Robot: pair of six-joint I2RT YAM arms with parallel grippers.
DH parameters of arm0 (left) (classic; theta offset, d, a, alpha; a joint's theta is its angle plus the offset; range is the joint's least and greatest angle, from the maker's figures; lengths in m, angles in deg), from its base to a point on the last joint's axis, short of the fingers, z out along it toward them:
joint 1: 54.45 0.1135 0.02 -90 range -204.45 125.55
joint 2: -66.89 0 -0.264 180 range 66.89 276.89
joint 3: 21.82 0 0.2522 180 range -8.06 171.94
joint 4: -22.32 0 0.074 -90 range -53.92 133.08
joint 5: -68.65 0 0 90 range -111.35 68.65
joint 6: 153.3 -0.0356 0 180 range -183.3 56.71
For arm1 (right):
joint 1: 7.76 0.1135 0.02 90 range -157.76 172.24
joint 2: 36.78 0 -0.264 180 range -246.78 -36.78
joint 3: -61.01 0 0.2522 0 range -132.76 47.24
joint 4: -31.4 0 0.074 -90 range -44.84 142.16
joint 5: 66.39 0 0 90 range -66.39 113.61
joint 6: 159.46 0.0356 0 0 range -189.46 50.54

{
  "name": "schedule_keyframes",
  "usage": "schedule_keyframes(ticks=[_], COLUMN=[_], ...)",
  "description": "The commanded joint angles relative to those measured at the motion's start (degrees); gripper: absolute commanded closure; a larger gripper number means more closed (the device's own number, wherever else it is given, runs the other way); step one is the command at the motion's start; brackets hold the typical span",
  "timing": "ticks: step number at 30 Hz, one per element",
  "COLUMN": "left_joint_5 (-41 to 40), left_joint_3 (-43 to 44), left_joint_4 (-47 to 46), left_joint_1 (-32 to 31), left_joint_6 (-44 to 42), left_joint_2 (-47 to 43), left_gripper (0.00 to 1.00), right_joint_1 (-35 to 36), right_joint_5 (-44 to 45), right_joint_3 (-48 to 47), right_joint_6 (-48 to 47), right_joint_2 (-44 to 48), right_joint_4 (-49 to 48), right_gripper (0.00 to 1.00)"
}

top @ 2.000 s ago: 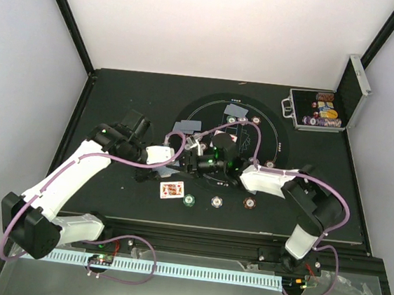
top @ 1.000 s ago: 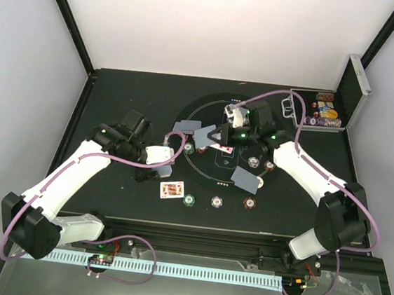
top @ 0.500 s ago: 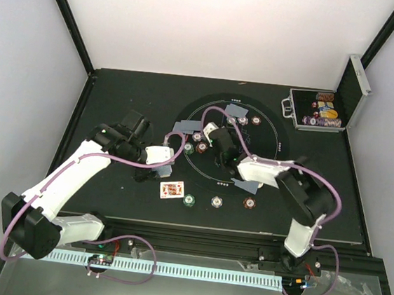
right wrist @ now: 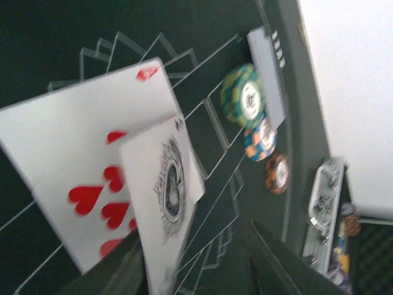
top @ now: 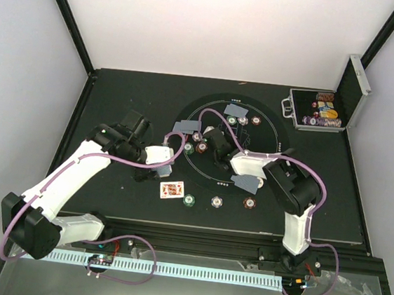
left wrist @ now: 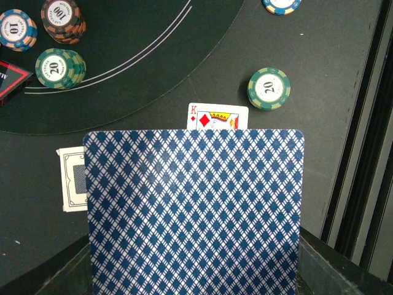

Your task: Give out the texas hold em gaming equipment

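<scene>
My left gripper [top: 159, 158] hovers left of the round mat, shut on a deck of blue-patterned playing cards [left wrist: 194, 212] that fills the lower part of the left wrist view. A king of diamonds [left wrist: 217, 115] lies face up beyond it, with a green chip [left wrist: 268, 88] to its right. My right gripper [right wrist: 193, 241] is low over the mat's middle [top: 212, 140], with its jaws apart. An ace of spades [right wrist: 166, 203] leans by its left finger, blurred, over a face-up hearts card [right wrist: 92, 160]. Green [right wrist: 243, 95], blue [right wrist: 260, 139] and orange [right wrist: 277, 173] chips lie beyond.
Face-down cards [top: 188, 127] [top: 237, 110] [top: 247, 182] lie round the mat. Three chips [top: 190, 202] [top: 216, 202] [top: 249, 203] line the near side. The open silver-edged case [top: 318, 111] stands at the back right. A red triangle [left wrist: 9, 77] shows by the chip stacks.
The right arm has swung across the mat to its middle, and its jaws have parted with the ace coming off them. The left arm and its deck have not moved.
</scene>
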Motion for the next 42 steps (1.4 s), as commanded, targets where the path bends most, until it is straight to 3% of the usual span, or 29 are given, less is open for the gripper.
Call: schedule_keyframes(ticks=[1,4,11,17,23,26,30,34,42], left_joint_5=[0.3,0.4,0.4,0.7,1.1,1.2,1.9,3.2,3.6], left_joint_3=[0.5,0.5,0.8,0.9,1.0,1.2,1.5,1.9,2.2], left_joint_4=[0.2,0.3,1.1,1.6,1.3,1.4,1.1,0.7,0.6], left_joint_1=[0.1,0.2,0.1,0.2,0.2,0.1,0.1,0.1,0.1], left_joint_6=[0.1,0.0,0.0,-0.1,0.1,0.2,0.2,0.3,0.4], left_joint_2=[-0.8,-1.0,-1.4,-1.8,-2.1,-2.0,-1.9,-1.0,-0.4], left_gripper=[0.98,0.98,0.99,0.99,0.98,0.98,0.98,0.98,0.99], right_joint_1=[0.1,0.0,0.0,-0.5,-2.1,-3.8,-4.5,-3.5,2.4], right_joint_5=[-4.9,-6.5,-8.1,-10.4,-15.7,-23.8,-43.8,-62.8,-69.0], right_joint_3=[1.3,2.2,3.1,3.7,3.1,3.7,3.9,6.3,10.6], right_joint_6=[5.4,7.2,12.0,16.4,31.6,42.3,53.0,65.0,75.5], right_joint_2=[3.2,5.0,11.3,18.6,29.6,35.4,38.2,35.1,30.0], right_joint_4=[7.4,8.8,11.2,14.3,17.5,17.9,18.5,14.5,3.9], right_gripper=[0.5,0.42,0.34,0.17,0.08,0.0,0.0,0.0,0.03])
